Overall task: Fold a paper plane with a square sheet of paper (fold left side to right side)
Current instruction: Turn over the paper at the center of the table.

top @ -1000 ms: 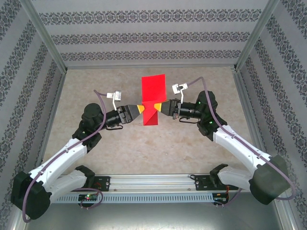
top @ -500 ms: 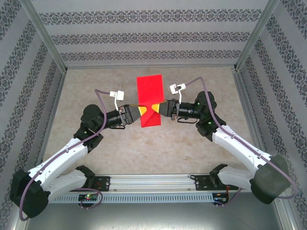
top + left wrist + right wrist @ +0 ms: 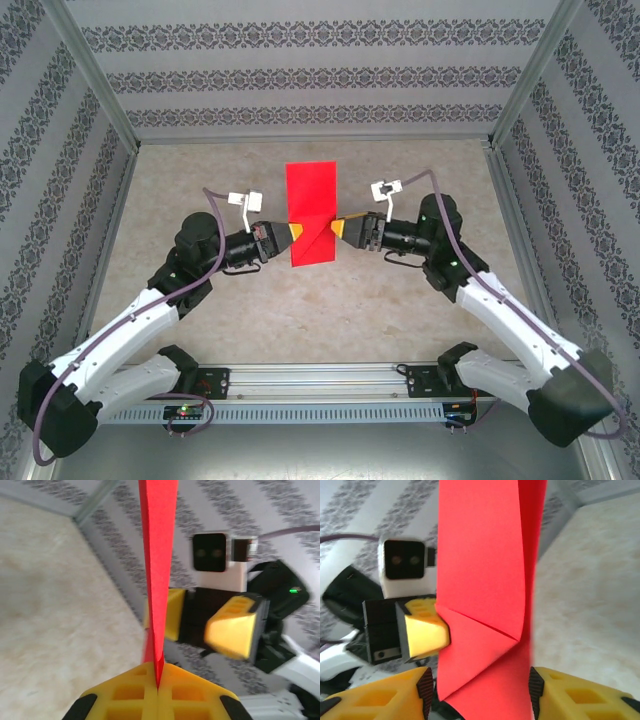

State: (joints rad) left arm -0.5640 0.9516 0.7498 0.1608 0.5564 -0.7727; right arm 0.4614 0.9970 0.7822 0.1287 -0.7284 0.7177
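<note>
**Red sheet pinched on its left, loose on its right**

You have the square sheet of paper, folded narrow with a slanted crease low down, held up off the table, whose middle lies below the sheet. At the sheet's lower left edge your left gripper is clamped tight on the paper, yellow fingers pressed together. At the sheet's right edge your right gripper stands parted, a finger on either side of the sheet, gripping nothing.

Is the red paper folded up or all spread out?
Folded. The red paper is a narrow strip with a slanted crease near its lower end, and doubled layers show in the right wrist view.
</note>
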